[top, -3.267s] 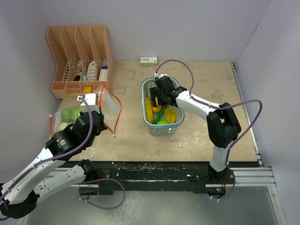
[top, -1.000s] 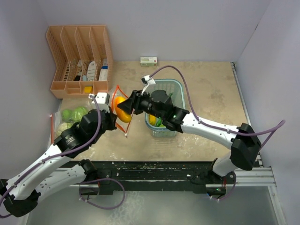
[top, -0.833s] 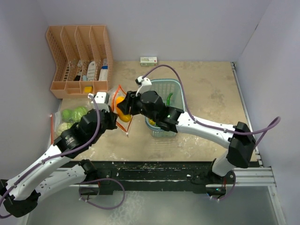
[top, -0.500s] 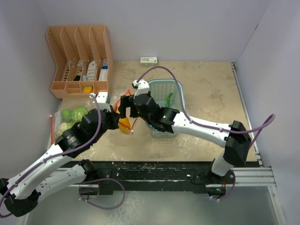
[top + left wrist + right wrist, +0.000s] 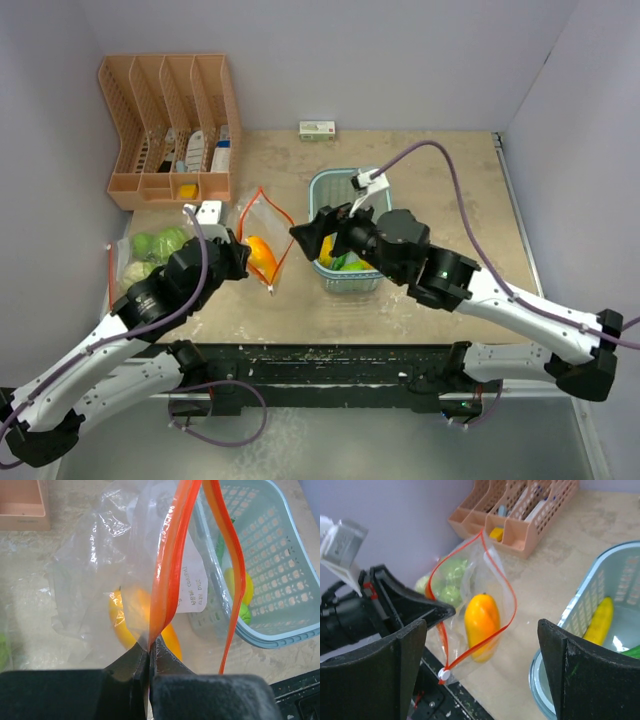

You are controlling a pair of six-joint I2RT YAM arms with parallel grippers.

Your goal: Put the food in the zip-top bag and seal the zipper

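- Left gripper (image 5: 149, 652): jaws pinched together on one lip of the clear plastic zip-top bag with the orange-red zipper strip (image 5: 100, 570), about midway between the corners of the mouth. The lip is held raised, evidently so that the mouth stands open as a loop facing the basket.
- Right gripper (image 5: 310, 233): fingers (image 5: 412, 650) spread wide apart with nothing between them. It hangs between the bag mouth and the basket, near both.
- Elongated orange plastic fruit (image 5: 481, 621): inside the bag, just below the mouth, low against the table.
- Two round pale-green cabbages (image 5: 152, 248): left of the left arm, under clear film. That film belongs to a separate bag.
- Pale teal slotted plastic basket (image 5: 335, 180): just right of the bag. It holds a long yellow fruit (image 5: 599, 620) plus further yellow and green pieces, so loading is judged unfinished.
- Zipper: open along its visible length, with a small white tab (image 5: 443, 674) at its near end. Sealing not yet begun.
- Risk noted: only one lip is gripped, so the free lip may sag and narrow the opening.
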